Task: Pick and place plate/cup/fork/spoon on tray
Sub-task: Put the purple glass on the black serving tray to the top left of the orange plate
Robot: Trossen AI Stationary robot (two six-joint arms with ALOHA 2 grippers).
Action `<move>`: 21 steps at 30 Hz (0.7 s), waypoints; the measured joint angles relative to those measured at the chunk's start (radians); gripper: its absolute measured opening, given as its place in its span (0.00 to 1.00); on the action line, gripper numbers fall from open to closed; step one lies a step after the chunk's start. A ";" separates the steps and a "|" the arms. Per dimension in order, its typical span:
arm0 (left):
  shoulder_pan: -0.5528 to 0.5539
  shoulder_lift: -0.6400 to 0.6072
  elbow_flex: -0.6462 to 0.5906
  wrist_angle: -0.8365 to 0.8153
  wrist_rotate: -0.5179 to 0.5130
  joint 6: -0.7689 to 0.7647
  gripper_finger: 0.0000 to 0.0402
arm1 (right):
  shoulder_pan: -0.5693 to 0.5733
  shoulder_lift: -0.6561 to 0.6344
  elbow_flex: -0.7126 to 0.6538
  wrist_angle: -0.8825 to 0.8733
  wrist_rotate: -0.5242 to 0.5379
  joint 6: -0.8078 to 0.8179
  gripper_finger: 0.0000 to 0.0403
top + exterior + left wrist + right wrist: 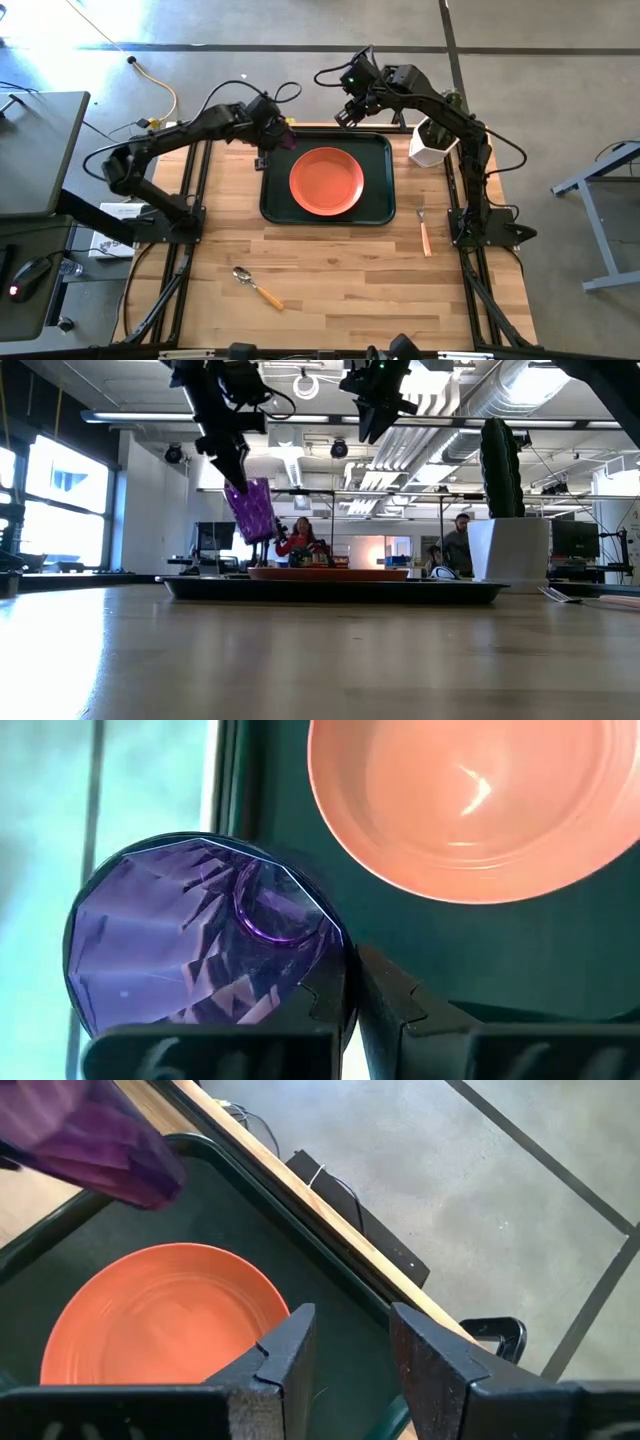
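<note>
left gripper [277, 140]: fingers grasping cup [250, 508] (tilted) above tray [375, 145] corner | right gripper [345, 117]: fingers released, empty | plate [326, 181] on tray

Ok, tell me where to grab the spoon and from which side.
Grip the spoon on its orange handle, around the middle, coming straight down from above. It lies flat on the bare table, angled, so close the fingers across the handle. The left gripper holds the cup; the right gripper is free.
</note>
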 joint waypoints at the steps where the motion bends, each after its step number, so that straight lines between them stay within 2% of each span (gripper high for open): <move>1: 0.000 0.016 0.007 -0.004 0.003 -0.005 0.01 | 0.000 0.000 0.000 0.000 0.000 -0.003 0.31; 15: 0.000 0.166 0.024 -0.027 0.003 0.017 0.01 | 0.000 0.000 0.000 0.001 0.000 -0.022 0.31; 21: 0.000 0.196 0.024 -0.030 -0.035 0.054 0.01 | 0.000 0.000 0.000 0.001 0.000 -0.046 0.31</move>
